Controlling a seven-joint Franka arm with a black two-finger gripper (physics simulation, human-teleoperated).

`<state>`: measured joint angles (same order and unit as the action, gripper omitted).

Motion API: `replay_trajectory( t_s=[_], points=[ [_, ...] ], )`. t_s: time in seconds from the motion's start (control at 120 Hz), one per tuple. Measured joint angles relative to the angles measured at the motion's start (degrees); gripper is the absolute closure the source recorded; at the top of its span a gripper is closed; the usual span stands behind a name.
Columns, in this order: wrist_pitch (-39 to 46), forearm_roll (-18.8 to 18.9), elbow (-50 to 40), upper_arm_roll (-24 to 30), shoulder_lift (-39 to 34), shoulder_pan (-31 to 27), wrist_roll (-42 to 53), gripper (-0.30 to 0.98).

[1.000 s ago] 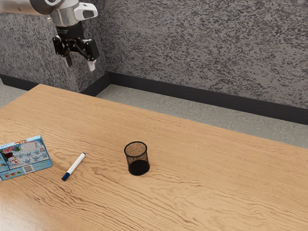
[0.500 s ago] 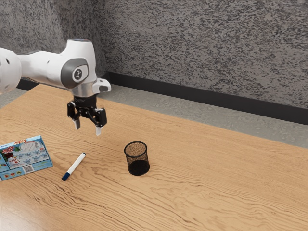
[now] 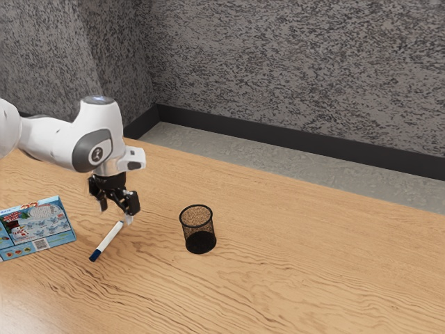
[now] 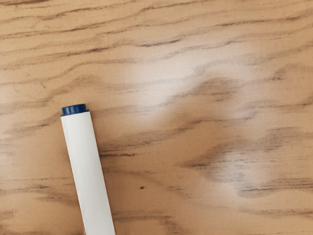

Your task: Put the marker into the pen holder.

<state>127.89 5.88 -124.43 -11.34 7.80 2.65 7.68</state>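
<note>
Above the table (image 3: 313, 278), close to the marker's plug end, the gripper (image 3: 116, 212) points downward with its two fingers spread well apart, nothing gripped between them. The marker (image 3: 108, 239) lies flat on the wood between the blue printed box (image 3: 40, 226) and the pen holder (image 3: 188, 229), nearer the box and touching neither. It lies slantwise, its small blue plug toward the table's far edge and its longer dark-blue cap away from that edge. The wrist view shows the plug and part of the white barrel against the wood grain. The black mesh pen holder stands upright on the table, apart from the gripper. The white arm (image 3: 59, 142) reaches in from the exterior view's left, over the table.
</note>
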Motion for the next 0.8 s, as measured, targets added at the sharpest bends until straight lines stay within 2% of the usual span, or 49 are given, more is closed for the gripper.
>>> replay_trajectory(
  t_s=[0.317,0.6,0.8],
  points=[
    [4.8,-1.2,2.8,-4.1,8.8,-0.4,6.5,0.00],
    [5.7,-6.0,4.9,-4.2,11.7,-0.4,9.1,0.00],
    [5.6,-7.2,3.3,-4.6,11.2,-0.2,8.8,0.00]
  ],
)
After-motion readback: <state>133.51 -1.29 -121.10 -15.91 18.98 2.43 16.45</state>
